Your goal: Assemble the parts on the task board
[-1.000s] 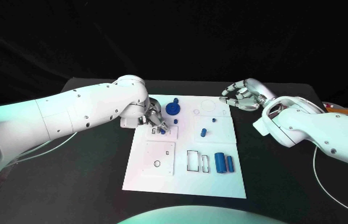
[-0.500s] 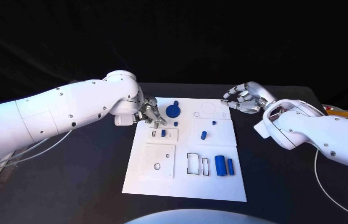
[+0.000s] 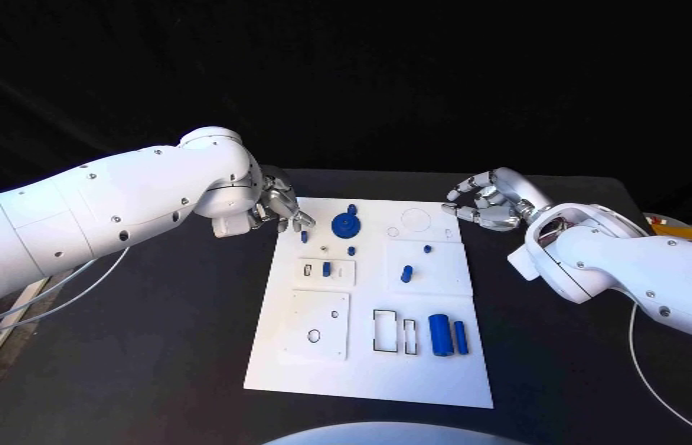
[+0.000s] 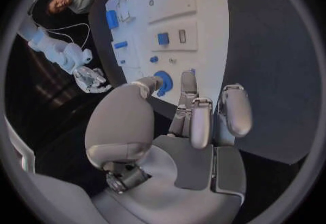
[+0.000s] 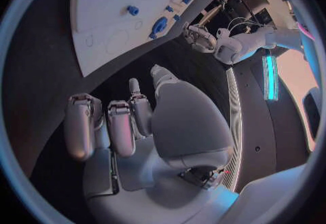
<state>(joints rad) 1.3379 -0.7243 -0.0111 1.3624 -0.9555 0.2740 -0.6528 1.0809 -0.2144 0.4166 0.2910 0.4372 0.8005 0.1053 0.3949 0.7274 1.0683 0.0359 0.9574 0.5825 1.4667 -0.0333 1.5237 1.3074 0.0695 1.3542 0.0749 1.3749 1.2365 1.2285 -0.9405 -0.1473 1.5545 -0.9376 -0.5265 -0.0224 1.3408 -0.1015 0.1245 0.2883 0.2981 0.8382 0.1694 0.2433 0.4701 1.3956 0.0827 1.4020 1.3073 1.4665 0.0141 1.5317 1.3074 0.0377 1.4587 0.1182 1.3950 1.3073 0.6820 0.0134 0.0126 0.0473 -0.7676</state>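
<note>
Left hand (image 3: 278,210) hangs at the far-left corner of the task board (image 3: 325,365), fingers (image 4: 192,120) loosely apart, holding nothing. Right hand (image 3: 488,203) sits off the far-right corner, fingers curled in, empty. Board lies mid-counter (image 3: 173,365). Blue gear (image 3: 346,224) stands at the far end; small blue peg (image 3: 407,273) centre-right; two blue cylinders (image 3: 446,335) near-right, by the rect. slot.
</note>
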